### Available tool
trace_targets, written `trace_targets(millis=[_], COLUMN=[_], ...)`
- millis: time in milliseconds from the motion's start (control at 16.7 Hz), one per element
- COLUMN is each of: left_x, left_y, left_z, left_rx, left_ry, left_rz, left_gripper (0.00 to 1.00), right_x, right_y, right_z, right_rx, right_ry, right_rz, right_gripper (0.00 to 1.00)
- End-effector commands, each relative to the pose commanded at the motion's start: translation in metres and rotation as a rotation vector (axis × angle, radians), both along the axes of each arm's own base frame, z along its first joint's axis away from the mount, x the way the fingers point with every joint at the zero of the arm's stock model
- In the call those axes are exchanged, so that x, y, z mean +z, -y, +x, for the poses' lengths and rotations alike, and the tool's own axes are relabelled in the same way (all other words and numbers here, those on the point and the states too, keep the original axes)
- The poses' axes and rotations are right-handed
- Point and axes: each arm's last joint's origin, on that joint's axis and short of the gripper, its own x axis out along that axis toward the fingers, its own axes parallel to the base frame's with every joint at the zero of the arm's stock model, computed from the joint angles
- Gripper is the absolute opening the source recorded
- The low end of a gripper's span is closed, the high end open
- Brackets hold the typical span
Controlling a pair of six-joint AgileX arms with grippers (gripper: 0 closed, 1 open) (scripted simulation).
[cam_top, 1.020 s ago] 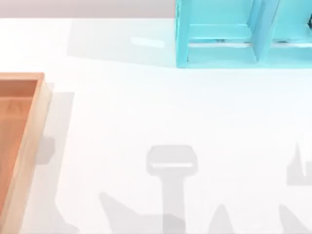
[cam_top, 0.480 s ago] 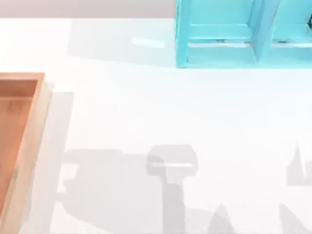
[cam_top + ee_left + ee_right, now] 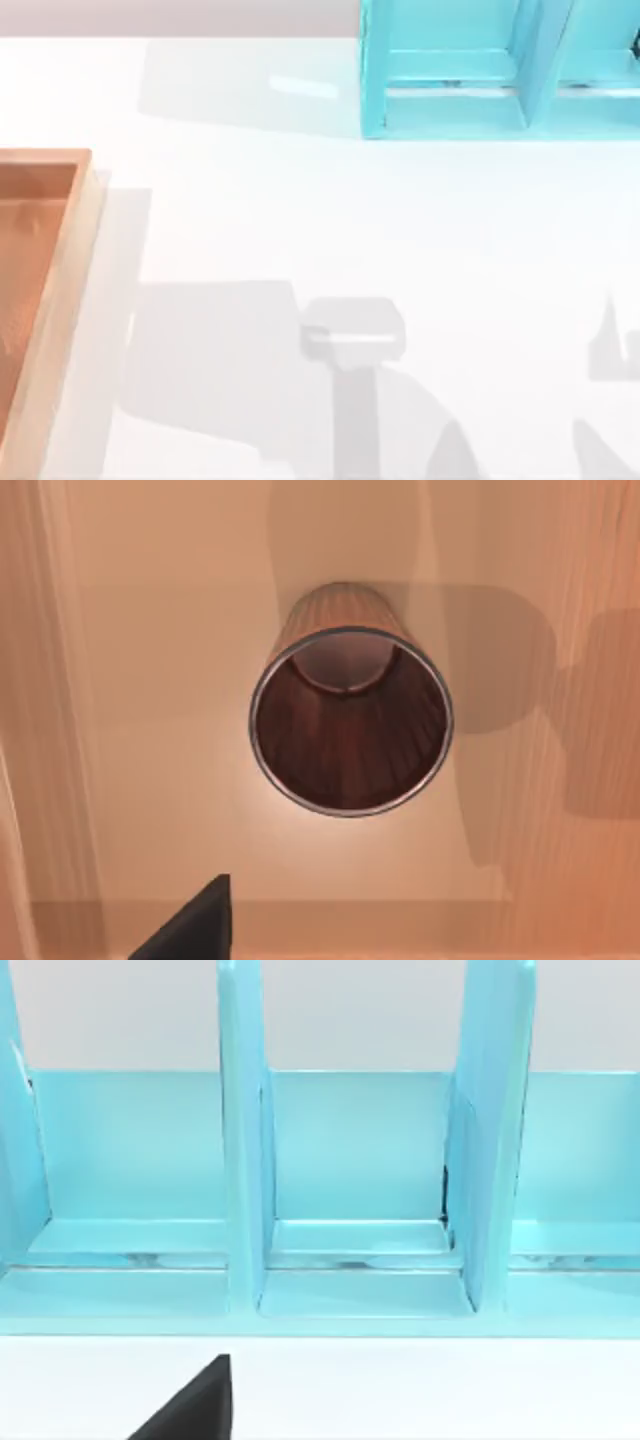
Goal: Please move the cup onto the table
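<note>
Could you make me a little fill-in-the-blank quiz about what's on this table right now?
1. The cup stands upright inside the wooden ____.
2. The shelf unit at the table's far edge is coloured ____.
3. In the top view, the tray lies at the table's ____ side.
4. The cup's inside holds ____.

Missing words: tray; turquoise; left; nothing

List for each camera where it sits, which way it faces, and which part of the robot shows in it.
Top view: above the table, looking down on the tray at left and the shelf unit at the far edge.
Left wrist view: on the left arm, looking down into the cup standing in the tray; a dark finger.
Right wrist view: on the right arm, facing the shelf unit's compartments; a dark finger.
Shared: tray, shelf unit.
</note>
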Motion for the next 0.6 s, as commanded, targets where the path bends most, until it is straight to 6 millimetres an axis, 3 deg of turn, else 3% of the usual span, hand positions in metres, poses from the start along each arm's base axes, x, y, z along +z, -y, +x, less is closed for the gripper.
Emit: trace_targets(millis=[180, 300, 600], left_x=[-0.001, -0.012, -0.069], left_y=[0.002, 0.001, -0.001], left_z=[0.000, 0.001, 0.004], left_rx=[-0.004, -0.001, 0.000], left_ry=[0.002, -0.003, 0.011], left_rz=[0.001, -0.001, 0.003], left_gripper=[1.00, 1.00, 1.00], right_x=[0.000, 0.000, 0.000], right_y=[0.000, 0.000, 0.000], right_z=[0.000, 0.000, 0.000], right_rx=[0.000, 0.000, 0.000], right_ry=[0.000, 0.000, 0.000], right_rz=[0.000, 0.000, 0.000], right_gripper=[1.00, 1.00, 1.00])
